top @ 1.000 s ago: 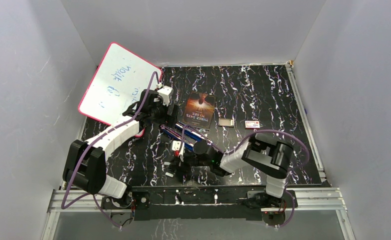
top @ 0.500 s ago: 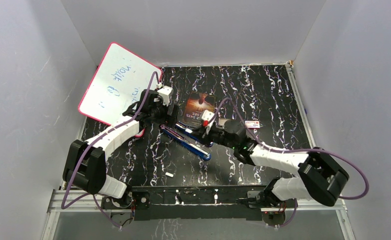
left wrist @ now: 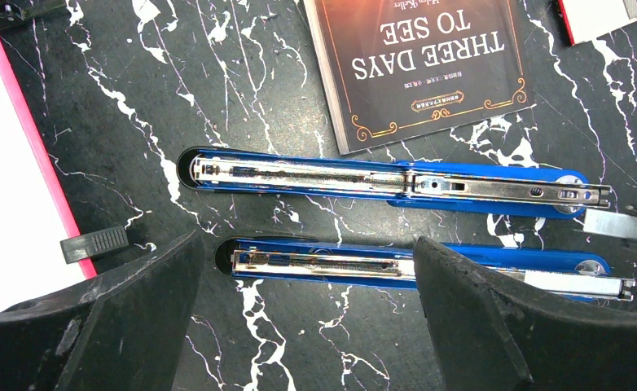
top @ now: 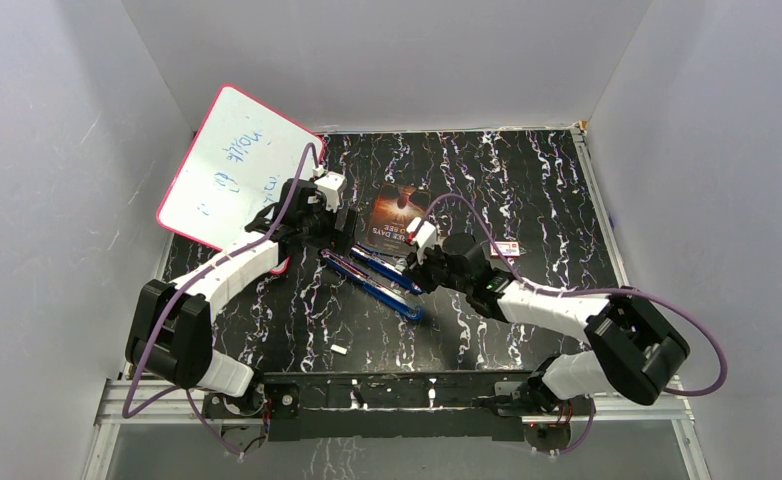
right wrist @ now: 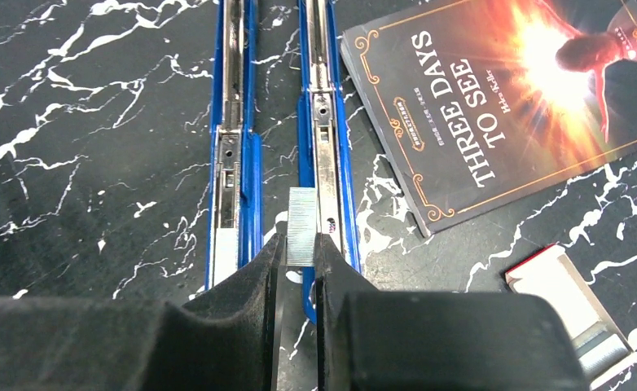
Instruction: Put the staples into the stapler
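Left arm [top: 232, 268], right arm [top: 557, 300]: white-black, purple cables [top: 456, 196].

Soft, even light falls from above. In the overhead view the pale walls are bright, while the black marbled bench [top: 537, 180] reads dark and carries only faint shadows. The whiteboard [top: 229, 165] at the far left is nearly washed out. Both wrist views are crisp on the bench surface: the metal rails of the stapler [left wrist: 299, 175] glint, and the staples [right wrist: 301, 213] show fine ridges. The black jaws along the near edge are featureless and slightly soft.
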You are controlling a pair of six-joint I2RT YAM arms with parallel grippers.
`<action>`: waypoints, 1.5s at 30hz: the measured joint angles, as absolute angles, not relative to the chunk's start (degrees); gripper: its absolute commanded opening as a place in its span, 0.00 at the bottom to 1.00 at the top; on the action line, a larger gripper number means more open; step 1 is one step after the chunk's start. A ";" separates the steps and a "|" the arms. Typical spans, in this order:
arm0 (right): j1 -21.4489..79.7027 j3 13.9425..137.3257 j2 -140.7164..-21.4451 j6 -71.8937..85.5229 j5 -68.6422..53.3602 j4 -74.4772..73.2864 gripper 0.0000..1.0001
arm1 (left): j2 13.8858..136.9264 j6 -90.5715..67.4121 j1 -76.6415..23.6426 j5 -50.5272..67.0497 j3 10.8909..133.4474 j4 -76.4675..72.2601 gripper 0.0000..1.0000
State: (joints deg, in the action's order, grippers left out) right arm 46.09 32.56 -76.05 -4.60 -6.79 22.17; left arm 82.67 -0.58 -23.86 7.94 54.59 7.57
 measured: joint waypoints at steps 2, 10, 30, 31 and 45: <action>46.06 33.23 -77.41 -4.21 -5.91 21.87 0.00 | 82.67 -0.58 -23.86 7.94 54.59 7.55 0.98; 45.36 35.51 -81.30 -3.07 -4.64 21.87 0.00 | 82.67 -0.58 -23.86 7.92 54.59 7.57 0.98; 43.88 39.35 -87.50 -1.61 -8.10 20.43 0.00 | 82.67 -0.58 -23.86 7.90 54.59 7.57 0.98; 43.88 39.35 -87.61 -1.58 -8.08 20.29 0.00 | 82.67 -0.58 -23.86 7.90 54.59 7.57 0.98; 43.88 39.66 -88.25 -1.48 -7.73 19.44 0.00 | 82.67 -0.58 -23.86 7.90 54.59 7.57 0.98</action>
State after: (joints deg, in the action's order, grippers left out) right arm 43.88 39.66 -88.25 -1.48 -7.73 19.44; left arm 82.67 -0.58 -23.86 7.90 54.59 7.57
